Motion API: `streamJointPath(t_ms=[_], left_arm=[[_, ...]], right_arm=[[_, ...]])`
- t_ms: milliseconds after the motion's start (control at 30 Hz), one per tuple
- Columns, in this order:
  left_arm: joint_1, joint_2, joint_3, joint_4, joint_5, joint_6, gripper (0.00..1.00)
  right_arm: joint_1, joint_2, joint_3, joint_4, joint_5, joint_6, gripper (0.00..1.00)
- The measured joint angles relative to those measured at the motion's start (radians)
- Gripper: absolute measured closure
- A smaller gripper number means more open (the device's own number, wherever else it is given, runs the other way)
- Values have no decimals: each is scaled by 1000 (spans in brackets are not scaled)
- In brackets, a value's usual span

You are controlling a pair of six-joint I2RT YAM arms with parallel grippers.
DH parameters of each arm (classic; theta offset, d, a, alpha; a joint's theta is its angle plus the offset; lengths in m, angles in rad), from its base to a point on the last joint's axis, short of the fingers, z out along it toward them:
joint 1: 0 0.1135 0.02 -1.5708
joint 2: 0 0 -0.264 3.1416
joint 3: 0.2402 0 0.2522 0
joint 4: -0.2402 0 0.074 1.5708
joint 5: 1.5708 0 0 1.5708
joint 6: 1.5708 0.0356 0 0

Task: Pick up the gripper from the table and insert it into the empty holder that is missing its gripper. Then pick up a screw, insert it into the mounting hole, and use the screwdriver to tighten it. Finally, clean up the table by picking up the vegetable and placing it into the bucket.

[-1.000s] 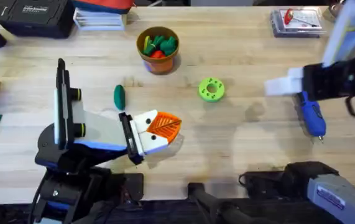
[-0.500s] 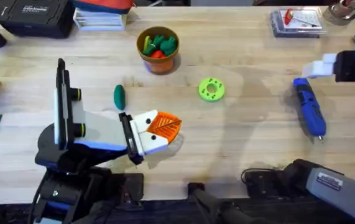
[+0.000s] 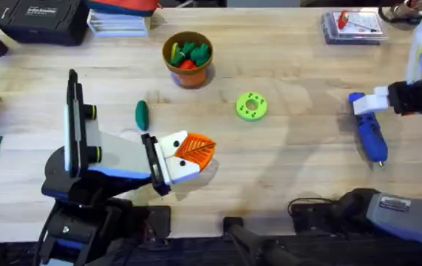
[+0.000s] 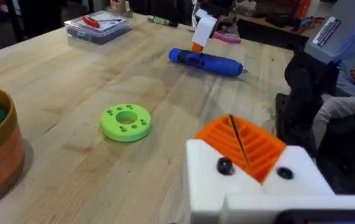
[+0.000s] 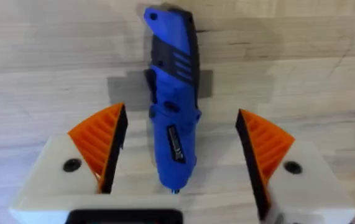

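Screwdriver: lies flat on the wooden table at your right side, well apart from the rest; in the right wrist view it sits between the two orange pads, touching neither that you can see

Right gripper: spread wide over the screwdriver, holding nothing; you are lined up for a grasp, by my reading

Left gripper: rests low near the table's front, both orange pads pressed together with nothing between them; the left wrist view shows two screw heads on its white block

Step in hand: likely fetching the screwdriver, so the finger looks already seated

Risk, grasp: the barrel is round and smooth; if you close off-centre it could roll or twist out of the pads

Risk, tip: the thin metal tip points toward your base, so a tilted lift may drag it on the wood

Risk, reach: carrying the tool across could brush the lime-green disc, which lies between the two arms

Vegetable: dark green oval, alone on the table just beyond the left arm, not yet cleared

Bucket: upright past the vegetable, toy vegetables already inside

Hard to tell: whether a screw sits in the mounting hole; loose screws cannot be made out, though the clear box at the far right corner is in full view
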Motion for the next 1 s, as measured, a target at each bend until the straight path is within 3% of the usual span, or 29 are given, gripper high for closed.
streamJointPath(t_ms=[500,700,800,867,933,1000], left_arm=[[0,0,0,0,0,0,996],[0,0,0,0,0,0,996],[0,0,0,0,0,0,996],[0,0,0,0,0,0,996],[0,0,0,0,0,0,996],[0,0,0,0,0,0,996]], right_arm=[[-23,208,-3,104,-83,-76,8],[-23,231,-3,121,-114,-80,108],[-23,232,-3,139,-118,-81,185],[-23,232,-3,145,-119,-81,287],[-23,232,-3,147,-119,-84,473],[-23,232,-3,147,-122,-87,723]])
